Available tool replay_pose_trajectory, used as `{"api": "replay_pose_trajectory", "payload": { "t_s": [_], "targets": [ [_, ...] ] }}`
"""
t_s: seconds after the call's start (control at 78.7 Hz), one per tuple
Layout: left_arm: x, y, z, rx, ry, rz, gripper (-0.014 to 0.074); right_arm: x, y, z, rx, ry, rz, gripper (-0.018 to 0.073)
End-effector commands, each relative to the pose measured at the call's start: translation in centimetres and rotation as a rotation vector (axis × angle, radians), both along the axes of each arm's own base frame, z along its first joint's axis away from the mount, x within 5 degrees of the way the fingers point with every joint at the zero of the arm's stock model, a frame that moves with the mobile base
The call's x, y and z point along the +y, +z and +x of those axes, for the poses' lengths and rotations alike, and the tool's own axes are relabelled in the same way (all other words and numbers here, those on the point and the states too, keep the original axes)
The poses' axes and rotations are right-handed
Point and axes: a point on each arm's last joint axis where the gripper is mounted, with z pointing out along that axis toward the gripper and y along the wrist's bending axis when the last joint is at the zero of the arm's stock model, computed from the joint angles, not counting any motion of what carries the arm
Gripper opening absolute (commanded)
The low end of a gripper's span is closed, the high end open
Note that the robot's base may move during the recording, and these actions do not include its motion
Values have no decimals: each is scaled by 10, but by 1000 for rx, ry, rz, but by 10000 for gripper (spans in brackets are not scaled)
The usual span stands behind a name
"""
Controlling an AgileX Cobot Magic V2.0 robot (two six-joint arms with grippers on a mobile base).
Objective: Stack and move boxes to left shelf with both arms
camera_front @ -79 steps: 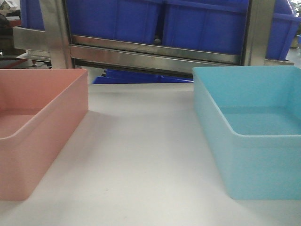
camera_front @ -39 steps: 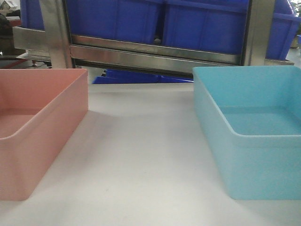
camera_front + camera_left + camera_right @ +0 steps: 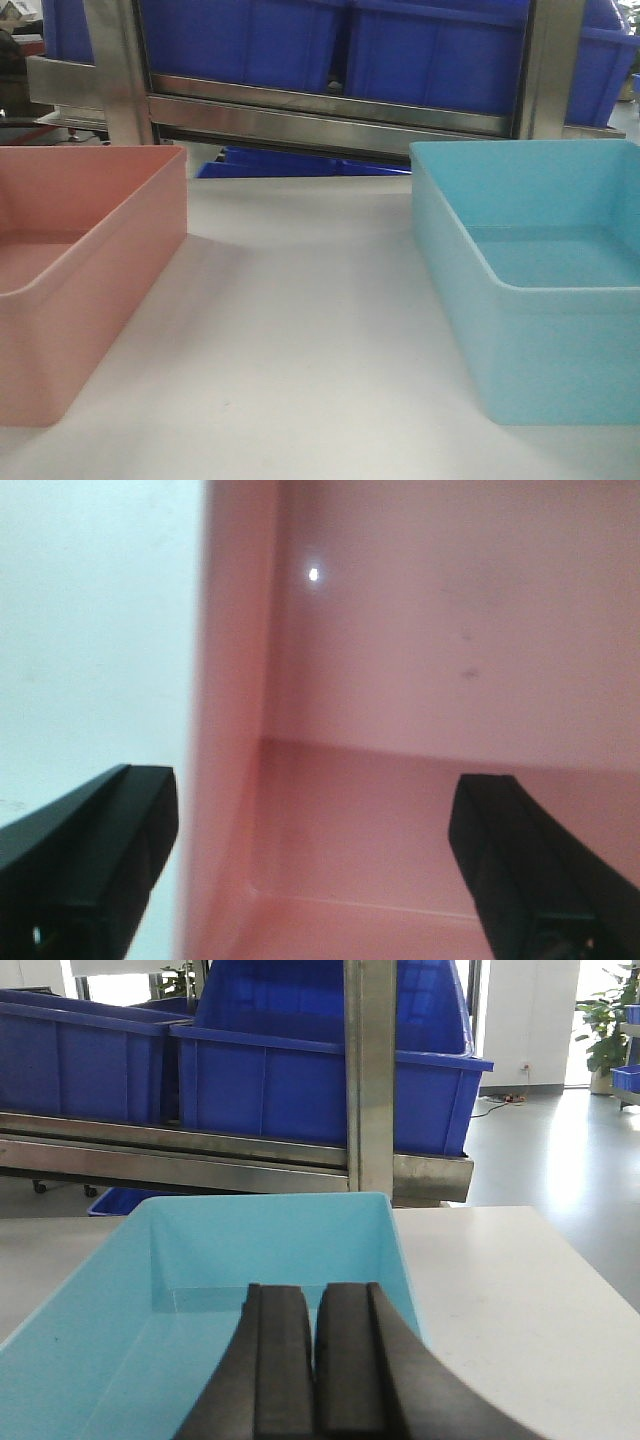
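Note:
Two boxes stand apart on the white table [image 3: 300,330]: a salmon pink box [image 3: 90,250] at the left and a light sky blue box [image 3: 540,330] at the right, both empty. My left gripper [image 3: 315,790] is open and straddles the pink box's [image 3: 400,630] side wall, one finger outside over the table and one inside. My right gripper [image 3: 313,1295] is shut with nothing in it, hovering over the near end of the blue box [image 3: 200,1260]. Neither arm shows in the front view. The left shelf is out of view.
Behind the table stands a steel rack with a front bar [image 3: 330,115] and upright posts [image 3: 370,1080]. It carries dark blue bins [image 3: 430,60], with another low behind the table edge [image 3: 280,162]. Bare table lies right of the blue box [image 3: 520,1300].

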Motion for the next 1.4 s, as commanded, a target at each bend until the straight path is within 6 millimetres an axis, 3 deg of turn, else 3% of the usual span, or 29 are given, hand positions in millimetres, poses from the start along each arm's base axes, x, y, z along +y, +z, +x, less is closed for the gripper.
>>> {"api": "replay_pose_trajectory", "payload": {
  "t_s": [0.0, 0.254, 0.521, 0.635, 0.801, 0.89, 1.131, 1.385],
  "targets": [
    [12, 12, 22, 1, 6, 13, 461, -1, 17, -4, -136, -9, -8, 52],
    [36, -17, 83, 134, -19, 17, 409, -1, 17, -4, -136, -9, -8, 52],
    [43, -47, 100, 199, -12, 4, 384, -1, 17, -4, -136, -9, -8, 52],
    [43, -50, 101, 205, -12, 2, 257, -1, 17, -4, -136, -9, -8, 52],
    [43, -54, 100, 233, -13, -3, -17, -1, 17, -4, -136, -9, -8, 52],
    [43, -54, 99, 242, -14, -7, 0, -1, 17, -4, -136, -9, -8, 52],
    [31, -27, 85, 234, 21, -108, -4, -1, 17, -4, -136, -9, -8, 52],
    [-4, 15, 70, 137, 55, -267, -4, -1, 17, -4, -136, -9, -8, 52]
  ]
}}
